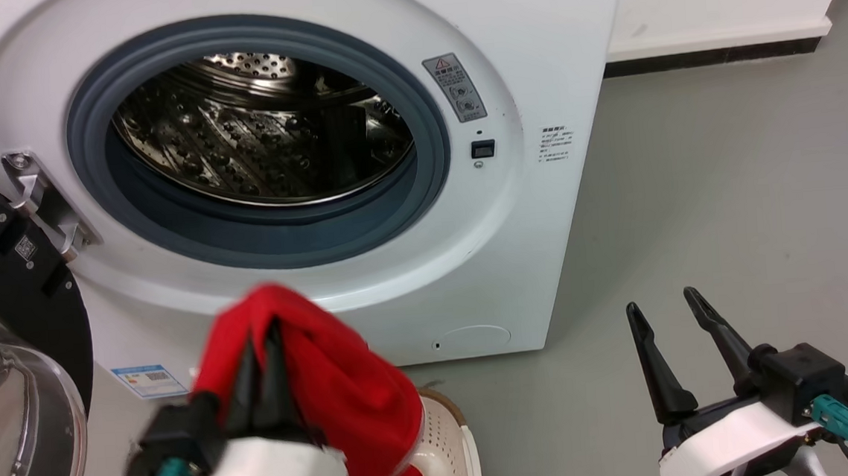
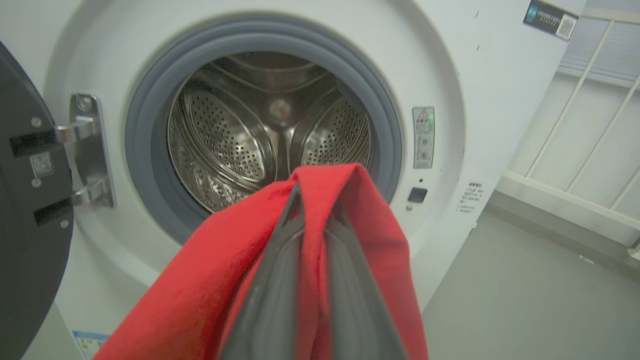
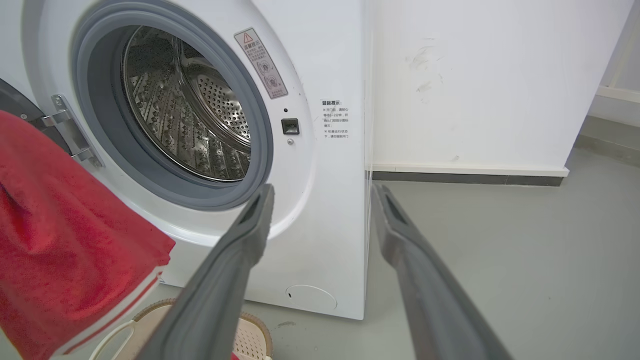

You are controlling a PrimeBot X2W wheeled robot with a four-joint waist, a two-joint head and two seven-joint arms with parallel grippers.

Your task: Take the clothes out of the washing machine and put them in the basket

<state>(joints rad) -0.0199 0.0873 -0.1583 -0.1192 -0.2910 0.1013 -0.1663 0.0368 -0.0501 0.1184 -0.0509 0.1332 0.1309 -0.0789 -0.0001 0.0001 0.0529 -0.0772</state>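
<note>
**Red garment in the left hand, above the basket**

The left hand [image 1: 260, 340] is clamped shut on a red garment [image 1: 353, 400]. The cloth is folded over both fingertips and hangs down either side of them. It hangs in front of the lower front panel of the washer [image 1: 532, 73], outside the grey door ring [image 1: 275, 241]. From the right wrist view a white stripe shows along the garment's lower hem.

The basket [image 1: 449, 438] stands on the grey floor [image 1: 728, 209], just before the washer. The hanging cloth covers much of it, leaving one rounded corner, some perforated wall and a piece of brown rim in sight. Whether the cloth touches the basket cannot be told.

The right hand [image 1: 660, 300] is over bare floor to the right, well apart from the garment. Its fingers are spread wide with nothing between them.

The washer's black-rimmed glass door [image 1: 3, 297] is swung fully open at the left, on a metal hinge [image 1: 37, 198], close beside the left arm. Through the opening the steel drum [image 1: 260, 130] shows its perforated wall and ribs. A warning label [image 1: 454, 86] and a small dark latch [image 1: 483, 149] sit right of the ring. A white wall with a dark skirting [image 1: 717, 55] runs behind the washer's right side.
</note>
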